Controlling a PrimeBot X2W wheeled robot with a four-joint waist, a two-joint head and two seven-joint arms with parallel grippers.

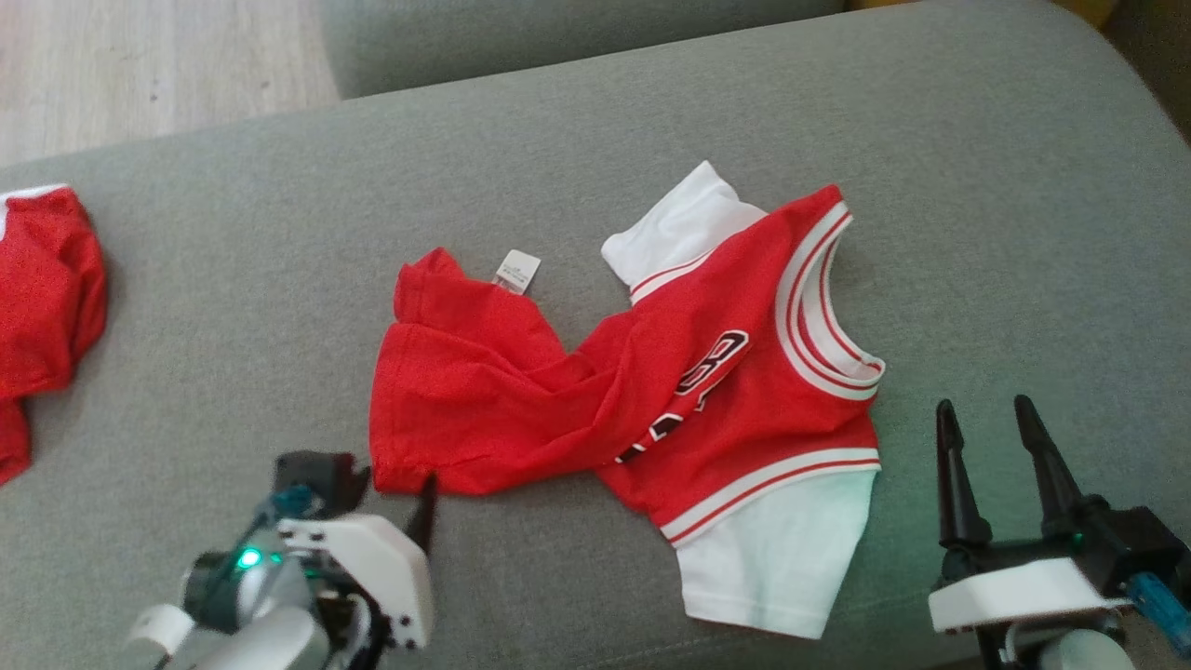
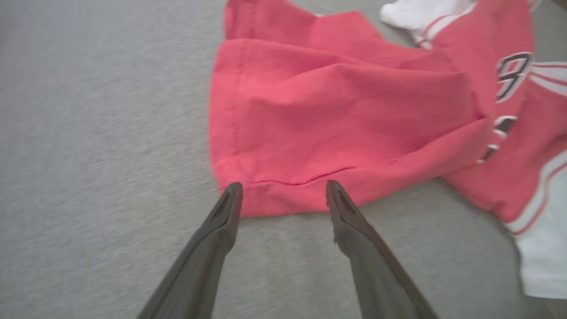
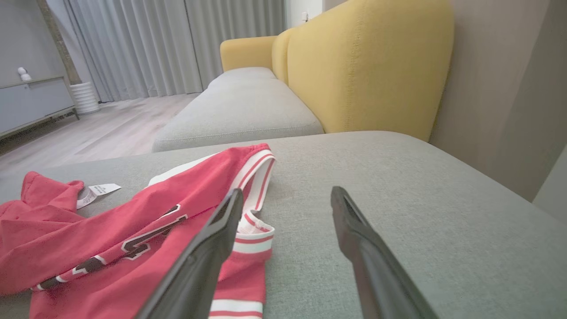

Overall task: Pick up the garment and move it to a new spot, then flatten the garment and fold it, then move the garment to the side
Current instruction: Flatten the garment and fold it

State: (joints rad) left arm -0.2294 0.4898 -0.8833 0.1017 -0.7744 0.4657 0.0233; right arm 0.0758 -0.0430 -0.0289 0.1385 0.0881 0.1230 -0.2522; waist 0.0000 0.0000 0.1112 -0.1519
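While left hand (image 2: 283, 188) and right hand (image 3: 285, 195) gape empty, garment (image 1: 558, 400) twisted, lettering (image 1: 712, 372) half hidden in folds

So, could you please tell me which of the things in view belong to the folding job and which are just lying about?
In the job:
the garment, crumpled on the grey cushion
left gripper, open at its hem
right gripper, open, clear of it

Lying about:
second red cloth at the cushion's left end
yellow backrest
grey cabinet
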